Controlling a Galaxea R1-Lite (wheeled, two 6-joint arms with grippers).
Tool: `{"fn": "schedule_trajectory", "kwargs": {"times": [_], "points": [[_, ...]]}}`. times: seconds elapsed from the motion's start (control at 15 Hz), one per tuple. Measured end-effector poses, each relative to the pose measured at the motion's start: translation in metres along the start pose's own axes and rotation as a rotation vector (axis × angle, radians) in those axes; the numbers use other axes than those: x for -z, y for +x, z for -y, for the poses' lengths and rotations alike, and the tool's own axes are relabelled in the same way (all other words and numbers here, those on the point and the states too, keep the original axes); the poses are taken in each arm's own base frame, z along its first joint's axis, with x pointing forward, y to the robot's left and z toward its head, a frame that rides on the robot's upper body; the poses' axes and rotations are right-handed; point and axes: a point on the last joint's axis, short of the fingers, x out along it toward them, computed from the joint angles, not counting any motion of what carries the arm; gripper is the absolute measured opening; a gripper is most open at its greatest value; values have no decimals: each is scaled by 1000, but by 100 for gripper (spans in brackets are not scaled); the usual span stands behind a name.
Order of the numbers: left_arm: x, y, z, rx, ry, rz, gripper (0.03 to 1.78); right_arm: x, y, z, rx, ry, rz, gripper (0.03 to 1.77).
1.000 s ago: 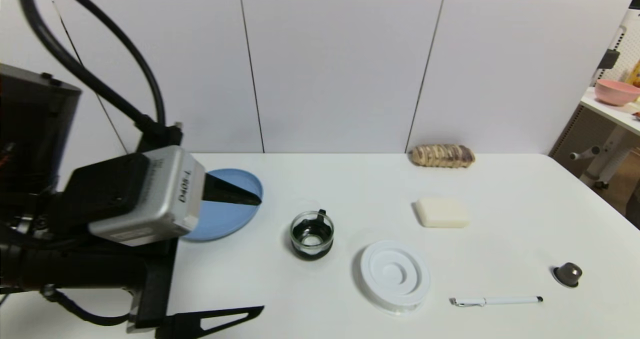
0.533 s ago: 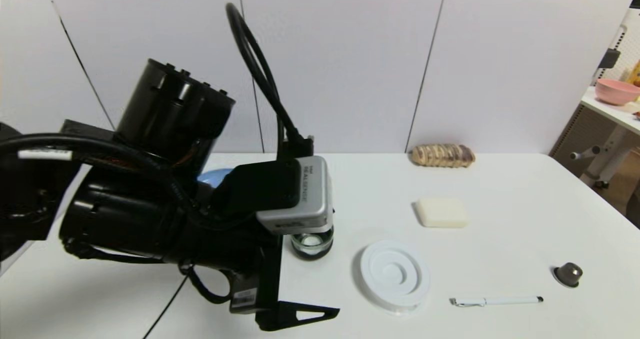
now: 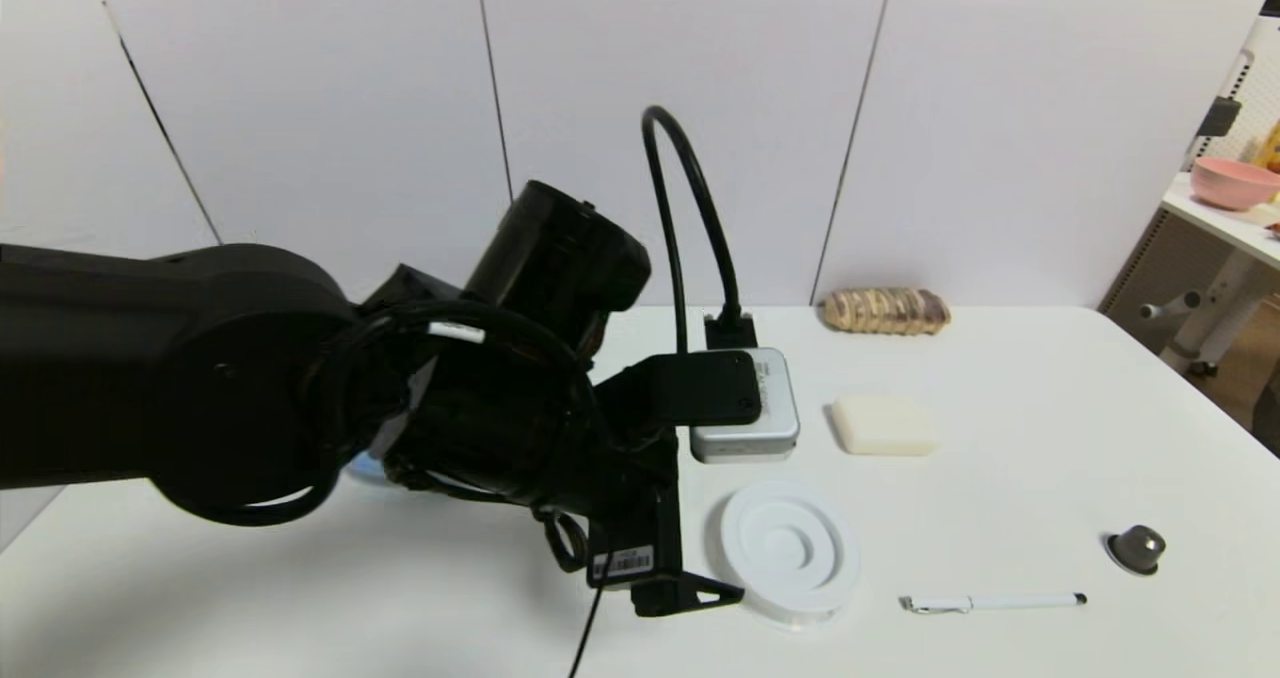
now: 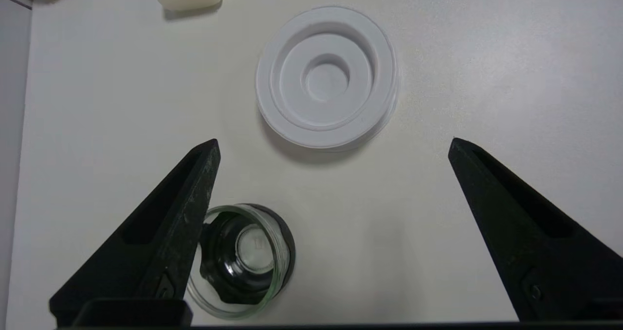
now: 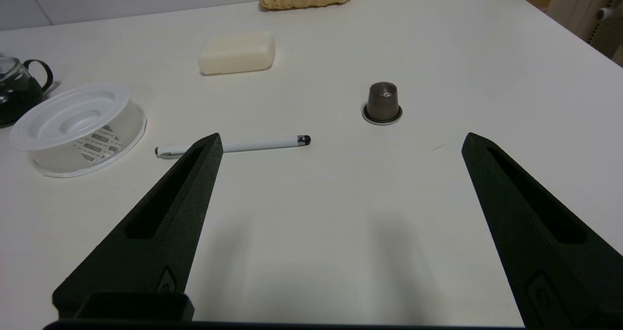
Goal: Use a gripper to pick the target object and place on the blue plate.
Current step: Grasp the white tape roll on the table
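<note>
The target object, a white ringed spool (image 3: 790, 550), lies flat on the white table in front of the middle. My left arm reaches across the table from the left. In the left wrist view its gripper (image 4: 333, 142) points down at the table, open and empty, and the spool (image 4: 327, 77) lies just beyond its fingertips. In the head view one black finger (image 3: 700, 593) shows just left of the spool. The arm hides nearly all of the blue plate, of which only a blue sliver (image 3: 360, 470) shows. My right gripper (image 5: 340, 137) stands open over bare table and is out of the head view.
A small black-and-glass cup (image 4: 243, 259) stands beside one left finger. A cream block (image 3: 884, 424) and a bread loaf (image 3: 886, 311) lie behind the spool. A white pen (image 3: 990, 601) and a dark capsule (image 3: 1136, 548) lie to its right.
My left arm has swung right, from over the blue plate, past the glass cup, to just left of the spool. Its fingers stayed open. The arm now covers the plate.
</note>
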Motion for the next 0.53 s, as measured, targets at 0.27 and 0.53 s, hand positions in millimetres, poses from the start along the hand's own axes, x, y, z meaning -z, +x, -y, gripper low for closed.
{"fn": "schedule_trajectory", "kwargs": {"times": [0.27, 0.53], "points": [[-2, 34, -6, 35, 3, -17, 169, 0, 0, 0, 0, 0, 0, 170], [-2, 62, -8, 67, -4, -31, 169, 0, 0, 0, 0, 0, 0, 170]]}}
